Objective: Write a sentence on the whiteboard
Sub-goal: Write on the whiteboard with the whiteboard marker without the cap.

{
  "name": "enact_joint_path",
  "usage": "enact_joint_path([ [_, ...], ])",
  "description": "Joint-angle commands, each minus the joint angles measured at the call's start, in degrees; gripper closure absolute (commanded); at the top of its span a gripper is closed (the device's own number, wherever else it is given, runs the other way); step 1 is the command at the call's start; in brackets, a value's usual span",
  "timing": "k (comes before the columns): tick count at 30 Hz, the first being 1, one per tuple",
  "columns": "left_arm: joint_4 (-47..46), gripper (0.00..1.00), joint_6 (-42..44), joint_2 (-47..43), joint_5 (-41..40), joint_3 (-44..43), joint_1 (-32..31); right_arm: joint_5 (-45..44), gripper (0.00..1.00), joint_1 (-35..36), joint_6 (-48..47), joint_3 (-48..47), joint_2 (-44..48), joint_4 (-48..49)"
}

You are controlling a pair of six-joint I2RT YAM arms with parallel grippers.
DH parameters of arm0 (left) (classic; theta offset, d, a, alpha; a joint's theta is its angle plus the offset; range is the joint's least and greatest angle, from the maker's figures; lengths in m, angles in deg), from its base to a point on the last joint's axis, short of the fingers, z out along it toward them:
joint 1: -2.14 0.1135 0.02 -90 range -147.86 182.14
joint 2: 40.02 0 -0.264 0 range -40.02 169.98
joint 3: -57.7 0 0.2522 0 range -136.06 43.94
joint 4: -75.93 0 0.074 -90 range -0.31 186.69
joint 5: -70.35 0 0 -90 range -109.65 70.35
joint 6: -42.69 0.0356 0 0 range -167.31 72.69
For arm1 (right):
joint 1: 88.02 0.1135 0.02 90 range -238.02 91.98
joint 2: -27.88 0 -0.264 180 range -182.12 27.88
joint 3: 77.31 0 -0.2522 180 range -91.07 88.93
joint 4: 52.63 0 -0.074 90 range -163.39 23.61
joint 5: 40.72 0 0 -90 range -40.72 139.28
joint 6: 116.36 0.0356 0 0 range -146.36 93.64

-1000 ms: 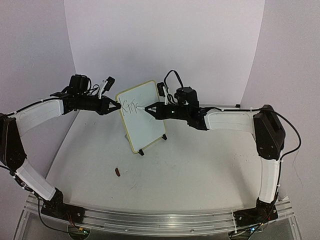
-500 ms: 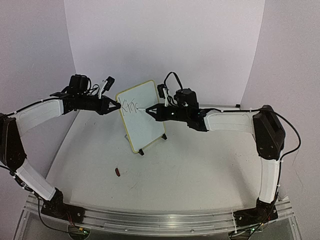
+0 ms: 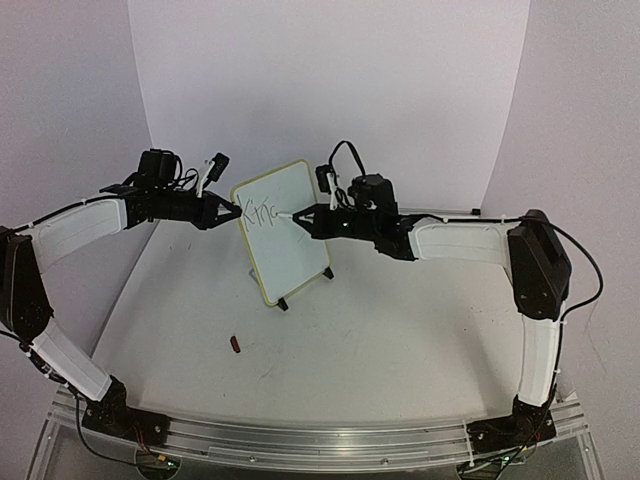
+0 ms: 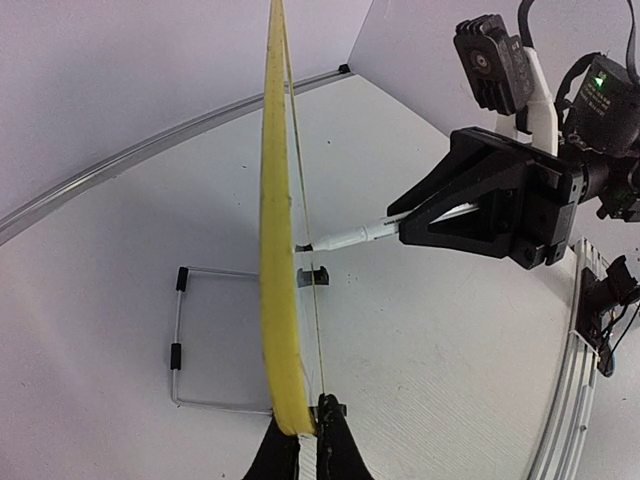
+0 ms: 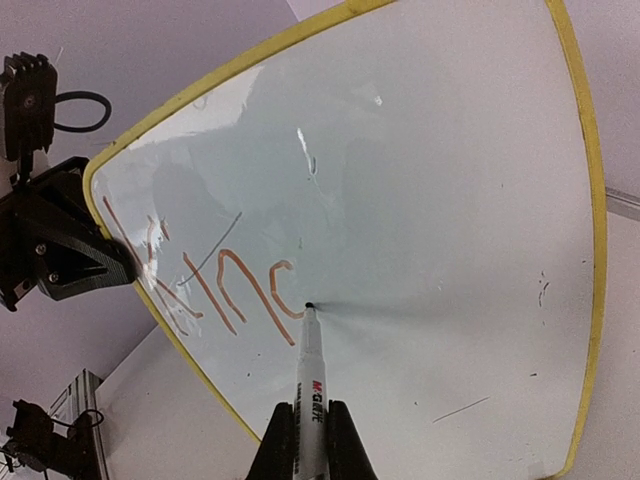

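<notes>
Within the last second the right tool (image 3: 303, 216), clenched on the marker (image 5: 309, 365), has added a curved stroke, so the sentence (image 5: 225, 290) now reads "Kinc"; the whiteboard (image 3: 292, 250) stands propped on the tabletop (image 3: 390, 330), its edge pinched by the left tool (image 3: 232, 212); most of the words remain unwritten.

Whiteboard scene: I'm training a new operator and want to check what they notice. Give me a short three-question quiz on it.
1. True or false: the left fingers pinch the edge of the small rectangular whiteboard with a pale yellow frame.
2. The white marker pen in the right fingers: A) lies on the table, B) touches the board with its tip, C) is capped.
3. How many lines of reddish writing are on the board?
Key: 1 true; 2 B; 3 one.
</notes>
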Motion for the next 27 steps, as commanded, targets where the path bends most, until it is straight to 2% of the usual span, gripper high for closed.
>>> enact_joint_path([
  [1, 0.57, 1.00, 3.05, 0.30, -0.25, -0.38, 0.06, -2.76, 1.00, -0.20, -1.15, -4.21, 1.85, 1.65],
  [15, 0.69, 1.00, 3.08, 0.60, -0.12, -0.54, 0.03, -1.77, 1.00, -0.20, -0.87, -8.83, -1.01, 1.82],
  [27, 0.69, 1.00, 3.01, 0.61, -0.02, -0.54, 0.04, -1.96, 1.00, -0.20, -0.10, -3.66, 0.00, 1.97],
])
